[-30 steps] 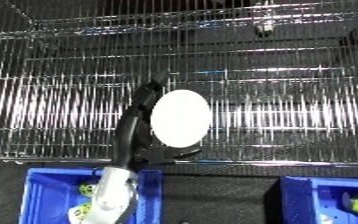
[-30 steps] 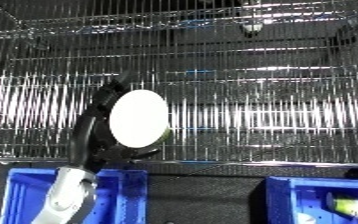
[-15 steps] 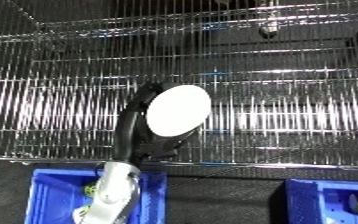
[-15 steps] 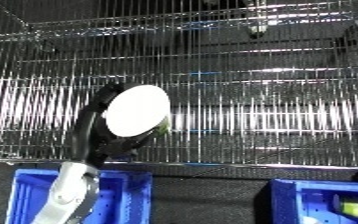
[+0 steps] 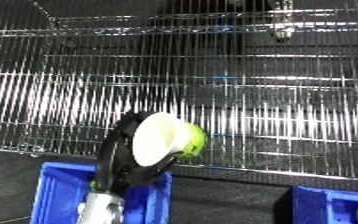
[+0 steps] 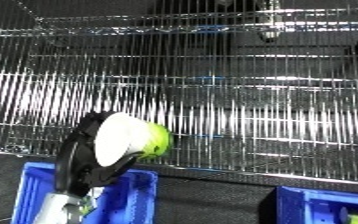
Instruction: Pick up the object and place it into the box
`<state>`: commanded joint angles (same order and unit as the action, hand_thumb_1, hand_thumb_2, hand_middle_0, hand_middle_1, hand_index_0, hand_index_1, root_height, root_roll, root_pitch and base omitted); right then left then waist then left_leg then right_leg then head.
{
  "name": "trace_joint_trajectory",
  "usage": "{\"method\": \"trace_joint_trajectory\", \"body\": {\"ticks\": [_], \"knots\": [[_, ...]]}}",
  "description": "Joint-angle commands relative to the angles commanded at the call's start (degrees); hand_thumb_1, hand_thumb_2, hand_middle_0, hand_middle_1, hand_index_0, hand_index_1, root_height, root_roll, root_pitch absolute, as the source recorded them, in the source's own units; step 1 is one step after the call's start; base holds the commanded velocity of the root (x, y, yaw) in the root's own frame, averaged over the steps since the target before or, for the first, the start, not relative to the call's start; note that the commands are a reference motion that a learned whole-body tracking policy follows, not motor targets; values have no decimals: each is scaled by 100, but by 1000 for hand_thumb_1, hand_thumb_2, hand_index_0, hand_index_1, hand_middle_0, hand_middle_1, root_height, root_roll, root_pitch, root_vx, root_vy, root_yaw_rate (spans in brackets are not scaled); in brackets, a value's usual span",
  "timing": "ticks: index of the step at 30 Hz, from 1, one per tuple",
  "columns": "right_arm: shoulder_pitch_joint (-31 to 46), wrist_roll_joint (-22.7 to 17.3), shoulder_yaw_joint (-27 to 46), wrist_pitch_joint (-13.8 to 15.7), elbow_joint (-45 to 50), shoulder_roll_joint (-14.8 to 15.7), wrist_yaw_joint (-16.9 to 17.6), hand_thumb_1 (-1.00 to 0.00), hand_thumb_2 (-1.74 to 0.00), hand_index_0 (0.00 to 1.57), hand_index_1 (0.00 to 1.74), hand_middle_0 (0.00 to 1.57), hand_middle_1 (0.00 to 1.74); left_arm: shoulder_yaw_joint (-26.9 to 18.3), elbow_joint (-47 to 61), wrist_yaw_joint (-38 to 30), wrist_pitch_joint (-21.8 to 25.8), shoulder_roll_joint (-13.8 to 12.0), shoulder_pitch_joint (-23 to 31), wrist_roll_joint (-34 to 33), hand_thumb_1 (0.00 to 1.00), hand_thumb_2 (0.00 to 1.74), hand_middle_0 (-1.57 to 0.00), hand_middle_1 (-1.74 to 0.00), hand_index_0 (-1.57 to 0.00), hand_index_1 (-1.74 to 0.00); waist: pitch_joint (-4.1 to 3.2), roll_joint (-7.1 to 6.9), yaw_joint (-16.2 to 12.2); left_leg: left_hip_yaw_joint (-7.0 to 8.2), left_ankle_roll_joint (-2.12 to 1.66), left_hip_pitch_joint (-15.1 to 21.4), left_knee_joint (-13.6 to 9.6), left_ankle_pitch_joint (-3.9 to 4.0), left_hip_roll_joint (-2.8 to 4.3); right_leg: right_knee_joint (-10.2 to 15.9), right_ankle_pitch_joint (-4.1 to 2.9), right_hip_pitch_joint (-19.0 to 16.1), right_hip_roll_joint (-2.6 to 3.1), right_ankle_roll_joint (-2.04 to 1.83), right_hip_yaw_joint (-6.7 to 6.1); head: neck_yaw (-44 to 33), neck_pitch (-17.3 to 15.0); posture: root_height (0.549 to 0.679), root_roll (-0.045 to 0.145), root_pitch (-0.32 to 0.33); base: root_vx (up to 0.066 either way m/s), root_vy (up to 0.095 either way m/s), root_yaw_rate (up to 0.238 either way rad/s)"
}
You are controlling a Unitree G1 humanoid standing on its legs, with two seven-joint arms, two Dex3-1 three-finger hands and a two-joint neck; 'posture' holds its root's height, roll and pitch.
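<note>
A dark floor runs along the bottom of both views, with a wire shelving rack (image 5: pixel 246 100) filling everything behind it. Nearest the camera, a blue bin (image 5: pixel 60 195) sits at the lower left, and the corner of a second blue bin (image 6: pixel 326 205) shows at the lower right. The left forearm rises from the bottom edge over the first bin, and its black left hand (image 5: pixel 122 160) is curled round the object, a cup-like thing with a white face and a lime-green body (image 5: pixel 167 140), holding it tilted above the bin's far right corner and in front of the rack's lower shelf. Farther back, the shelf wires catch bright glare, and an upper shelf rail crosses the top. The right hand is out of sight.
</note>
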<state>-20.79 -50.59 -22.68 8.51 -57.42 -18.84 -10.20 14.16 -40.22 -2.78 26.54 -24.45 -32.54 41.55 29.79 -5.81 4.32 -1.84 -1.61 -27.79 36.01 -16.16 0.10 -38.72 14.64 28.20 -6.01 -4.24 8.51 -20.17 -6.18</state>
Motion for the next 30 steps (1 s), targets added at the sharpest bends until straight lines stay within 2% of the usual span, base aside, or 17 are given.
{"method": "trace_joint_trajectory", "body": {"ticks": [6, 10, 16, 22, 27, 30], "knots": [[156, -22, 267, 100, -401, -47, -125, 0, 0, 0, 0, 0, 0, -346, 34, 161, 70, -121, 644, 425, 950, 1653, -1492, -1653, -1492, -1653, 0, 194, 172, -89, -15, 242, -229, 116, -87, 77, 78, -240, -68, 44, 94, -101, 4, 647, 33, 80, -3, -16, 147], [309, -100, 396, 232, -531, -114, -197, 0, 0, 0, 0, 0, 0, -683, 50, 133, 185, -279, 1084, 682, 950, 1653, -1492, -1653, -1492, -1653, 0, 299, 293, -132, -9, 304, -259, 139, -143, 61, 158, -341, -101, 88, 177, -394, 0, 648, 40, 72, -3, -33, 142], [530, -210, 539, 329, -637, -173, -290, 0, 0, 0, 0, 0, 0, -1191, -64, -167, 335, -407, 1669, 673, 950, 1653, -1492, -1653, -1492, -1653, 0, 391, 475, -200, 0, 296, -236, 158, -228, -21, 288, -427, -153, 154, 310, -836, 43, 647, 46, 65, 5, -37, 156], [553, -282, 577, 379, -805, -173, -354, 0, 0, 0, 0, 0, 0, -1511, -552, -433, 322, -363, 2058, 590, 950, 1653, -1492, -1653, -1492, -1653, 0, 411, 600, -235, -3, 223, -239, 203, -272, -54, 356, -418, -175, 192, 401, -1284, -207, 647, 49, 72, -8, -12, 123], [550, -393, 568, 362, -961, -140, -355, 0, 0, 0, 0, 0, 0, -1659, -1204, -391, 265, -288, 2252, 416, 950, 1653, -1492, -1653, -1492, -1653, 0, 353, 687, -295, -19, 195, -306, 257, -281, -62, 414, -445, -144, 226, 431, -1819, -645, 646, 47, 75, 10, -20, 124], [570, -418, 592, 365, -1066, -120, -405, 0, 0, 0, 0, 0, 0, -1706, -1573, -338, 157, -281, 2280, 349, 950, 1653, -1492, -1653, -1492, -1653, 0, 290, 720, -325, -29, 201, -372, 294, -263, -64, 439, -473, -129, 233, 445, -2136, -829, 646, 45, 75, 27, -17, 71]]}}
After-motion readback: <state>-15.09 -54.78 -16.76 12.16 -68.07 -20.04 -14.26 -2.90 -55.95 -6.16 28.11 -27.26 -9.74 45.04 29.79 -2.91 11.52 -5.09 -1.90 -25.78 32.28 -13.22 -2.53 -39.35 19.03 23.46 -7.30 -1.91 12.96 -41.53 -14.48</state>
